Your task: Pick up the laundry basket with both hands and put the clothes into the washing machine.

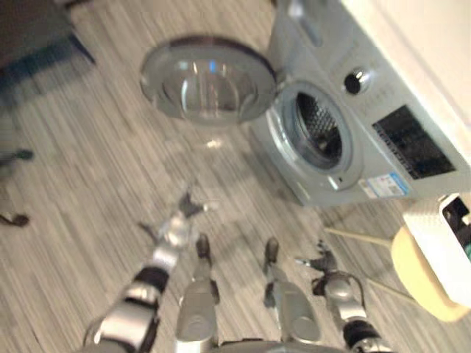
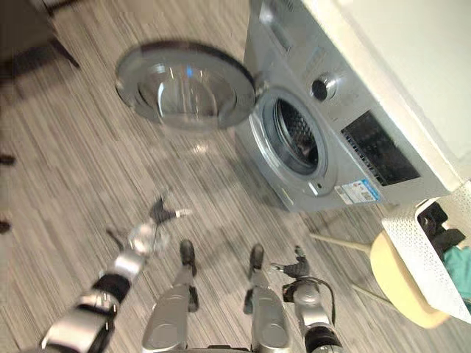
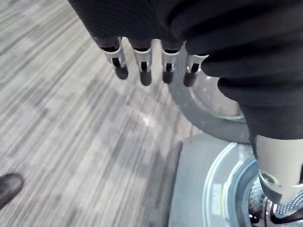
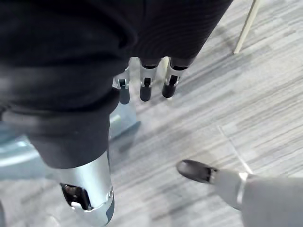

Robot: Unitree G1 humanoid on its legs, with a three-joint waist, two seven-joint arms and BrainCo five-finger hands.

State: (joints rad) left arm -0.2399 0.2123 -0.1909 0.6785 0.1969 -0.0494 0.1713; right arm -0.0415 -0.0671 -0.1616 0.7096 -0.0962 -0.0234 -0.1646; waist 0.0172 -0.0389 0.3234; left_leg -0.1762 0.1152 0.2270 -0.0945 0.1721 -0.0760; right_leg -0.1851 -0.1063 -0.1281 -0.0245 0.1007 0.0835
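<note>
- The white laundry basket [image 2: 421,246] sits on a cream stool [image 2: 397,285] at the right edge, with a teal cloth [image 2: 461,266] inside it, well apart from both hands
- The washing machine [image 2: 353,158] stands far right; its round door [image 2: 184,84] is swung open to the left, over the striped floor [image 2: 81,147]
- The left hand [image 1: 175,229] hovers over the near floor, its fingers [image 3: 144,68] straight, slightly spread and holding nothing
- The right hand [image 1: 327,273] is near right, left of the stool, its fingers [image 4: 146,89] straight, side by side and empty
</note>
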